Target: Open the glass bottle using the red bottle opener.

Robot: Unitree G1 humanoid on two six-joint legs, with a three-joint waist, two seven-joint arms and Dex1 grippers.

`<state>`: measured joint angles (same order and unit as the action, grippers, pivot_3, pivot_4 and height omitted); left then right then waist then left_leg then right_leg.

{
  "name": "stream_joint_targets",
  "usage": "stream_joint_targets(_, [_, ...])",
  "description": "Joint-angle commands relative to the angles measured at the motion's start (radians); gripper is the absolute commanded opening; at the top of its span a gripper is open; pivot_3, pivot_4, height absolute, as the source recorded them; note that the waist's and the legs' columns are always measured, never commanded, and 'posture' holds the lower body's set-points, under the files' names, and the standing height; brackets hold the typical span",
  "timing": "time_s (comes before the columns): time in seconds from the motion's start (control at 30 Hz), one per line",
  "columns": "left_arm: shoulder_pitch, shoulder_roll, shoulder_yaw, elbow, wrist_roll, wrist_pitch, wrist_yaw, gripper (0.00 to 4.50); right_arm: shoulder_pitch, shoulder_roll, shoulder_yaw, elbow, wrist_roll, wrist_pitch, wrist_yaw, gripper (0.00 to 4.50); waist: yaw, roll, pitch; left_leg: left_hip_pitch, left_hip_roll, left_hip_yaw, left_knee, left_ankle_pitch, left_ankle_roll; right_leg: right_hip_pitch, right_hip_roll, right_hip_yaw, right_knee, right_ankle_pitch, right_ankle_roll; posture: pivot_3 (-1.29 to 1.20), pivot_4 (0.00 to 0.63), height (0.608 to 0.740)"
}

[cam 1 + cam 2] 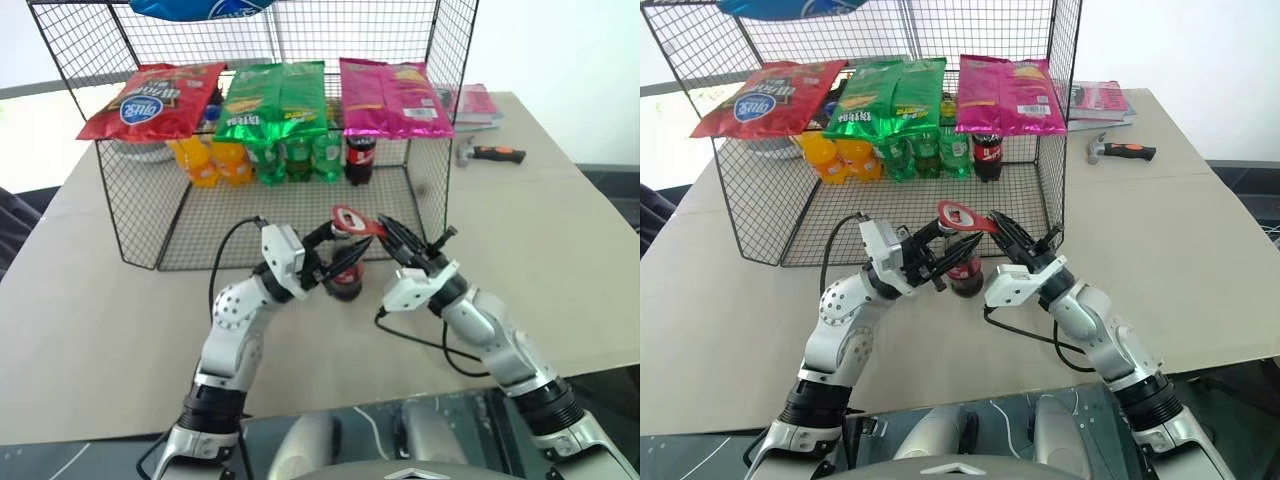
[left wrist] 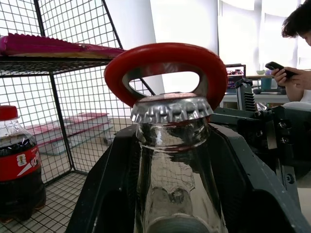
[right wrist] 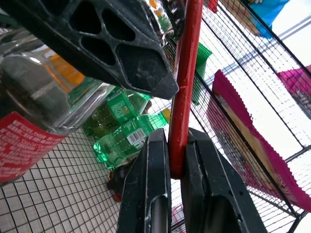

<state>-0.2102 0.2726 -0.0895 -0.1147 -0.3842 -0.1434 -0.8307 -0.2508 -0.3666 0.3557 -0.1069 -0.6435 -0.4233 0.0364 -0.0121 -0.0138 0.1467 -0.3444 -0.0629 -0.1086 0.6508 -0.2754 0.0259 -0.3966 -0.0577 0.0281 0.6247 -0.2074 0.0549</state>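
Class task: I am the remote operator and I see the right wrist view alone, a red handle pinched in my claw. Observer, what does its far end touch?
Observer: The red bottle opener has its loop head hooked over the crown cap of the glass bottle.
Operator: Is the bottle steadied?
Observer: Yes, the left claw grips the neck of the bottle, which stands upright on the table.
Operator: Is the cap off yet?
Observer: No, the left wrist view shows it seated on the neck.
Operator: Anything nearby?
Observer: A hammer lies beyond the wire rack.
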Motion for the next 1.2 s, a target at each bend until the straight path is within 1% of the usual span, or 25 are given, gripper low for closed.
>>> stream_joint_targets(0.03, [0.018, 0.022, -0.016, 0.030, 0.051, 0.040, 0.022, 1.89, 0.004, -0.009, 0.074, 0.025, -0.056, -0.045, 0.035, 0.00, -0.001, 0.000, 0.000, 0.000, 0.000, 0.000, 0.000, 0.000, 0.000, 0.000, 0.000, 0.000, 0.000, 0.000, 0.000, 0.00, 0.150, 0.740])
stream_joint_targets(0.27, [0.005, 0.054, -0.025, 0.033, 0.078, 0.083, 0.043, 1.89, -0.023, -0.007, 0.062, 0.049, -0.065, -0.051, 0.028, 0.00, -0.002, 0.001, -0.001, 0.000, 0.001, 0.000, 0.000, 0.000, 0.000, 0.000, 0.001, 0.000, 0.000, 0.000, 0.000, 0.00, 0.150, 0.740])
stream_joint_targets(0.53, [-0.019, 0.083, -0.040, 0.019, 0.079, 0.208, 0.074, 1.89, -0.032, -0.014, 0.057, 0.050, -0.073, -0.055, 0.019, 0.00, -0.002, 0.002, -0.002, 0.001, 0.003, 0.000, 0.000, 0.000, 0.000, 0.001, 0.002, 0.000, 0.000, 0.000, 0.000, 0.00, 0.150, 0.740])
stream_joint_targets(0.77, [-0.024, 0.117, -0.058, -0.008, 0.091, 0.261, 0.067, 1.89, -0.043, -0.020, 0.052, 0.041, -0.073, -0.053, 0.021, 0.00, -0.002, 0.003, -0.002, 0.001, 0.003, 0.000, 0.000, 0.000, 0.000, 0.001, 0.003, 0.000, 0.000, 0.000, 0.000, 0.00, 0.150, 0.740])
stream_joint_targets(1.0, [-0.009, 0.128, -0.055, -0.029, 0.073, 0.293, 0.067, 1.89, -0.061, -0.012, 0.048, 0.030, -0.055, -0.039, 0.046, 0.00, -0.002, 0.003, -0.002, 0.001, 0.004, 0.000, 0.000, 0.000, 0.000, 0.001, 0.002, 0.000, 0.000, 0.000, 0.000, 0.00, 0.150, 0.740])
stream_joint_targets(1.2, [0.011, 0.138, -0.057, -0.052, 0.045, 0.336, 0.057, 1.89, -0.086, -0.007, 0.062, 0.039, -0.007, -0.039, 0.119, 0.00, -0.002, 0.003, -0.002, 0.001, 0.004, 0.000, -0.001, 0.000, 0.000, 0.001, 0.003, 0.000, -0.001, -0.001, 0.000, 0.00, 0.150, 0.740])
